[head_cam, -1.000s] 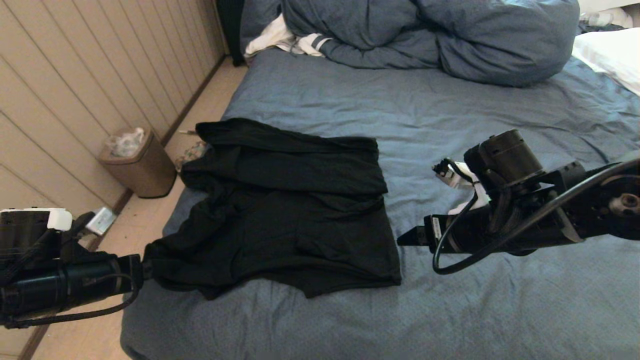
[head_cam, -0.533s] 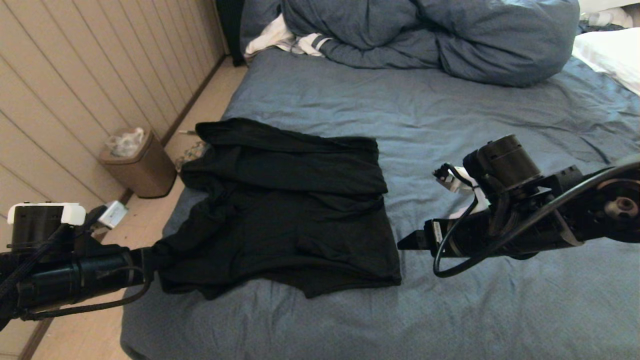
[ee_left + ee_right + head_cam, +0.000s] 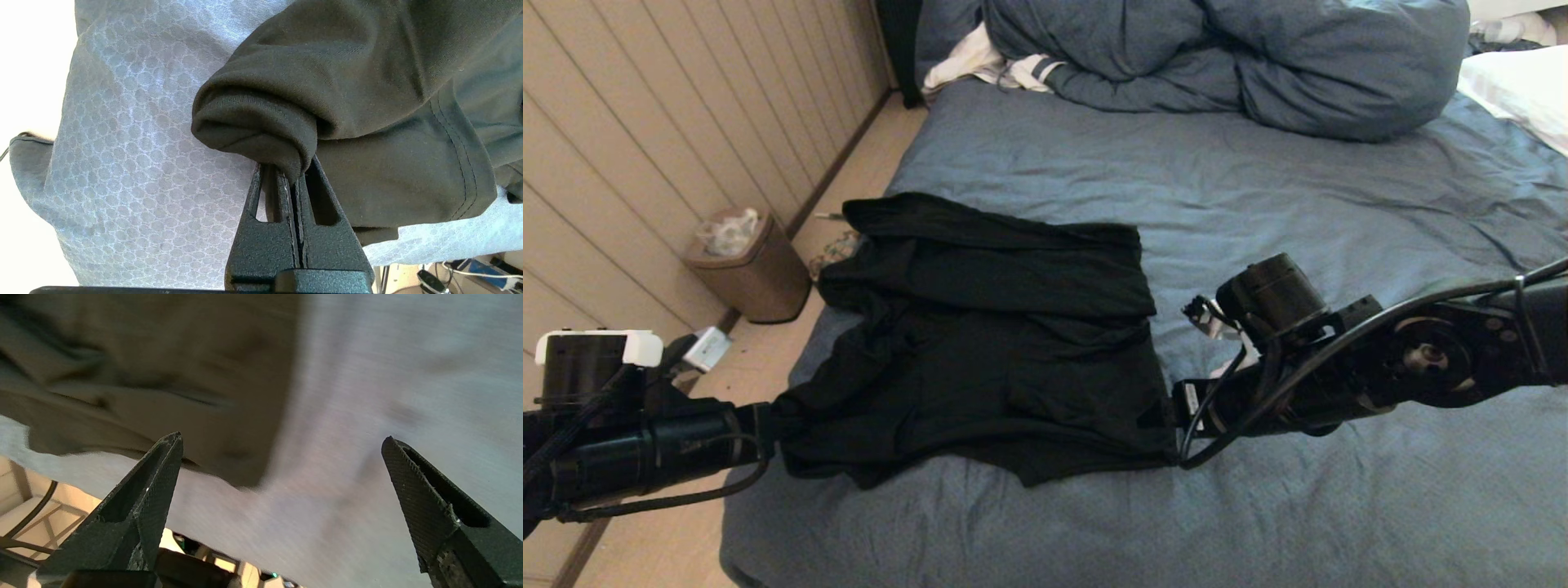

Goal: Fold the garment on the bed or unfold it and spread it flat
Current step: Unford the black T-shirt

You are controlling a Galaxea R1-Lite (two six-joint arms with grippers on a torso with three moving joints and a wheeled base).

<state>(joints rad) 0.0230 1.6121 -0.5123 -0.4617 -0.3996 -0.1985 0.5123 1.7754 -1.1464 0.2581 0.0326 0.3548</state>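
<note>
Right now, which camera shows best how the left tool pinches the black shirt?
The left wrist view: the left tool is shut on a rolled fold of the shirt. The head view shows only its arm meeting cloth; the right wrist view misses it.

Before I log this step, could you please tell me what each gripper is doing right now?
Left gripper: shut on the black cotton T-shirt, pinching its rolled edge.
Right gripper: open, holding nothing, at the shirt's near right corner.

The left gripper [image 3: 295, 179] has clamped onto the shirt's [image 3: 988, 343] near-left corner, while the open right gripper [image 3: 282, 465] has advanced to its near-right corner.
</note>
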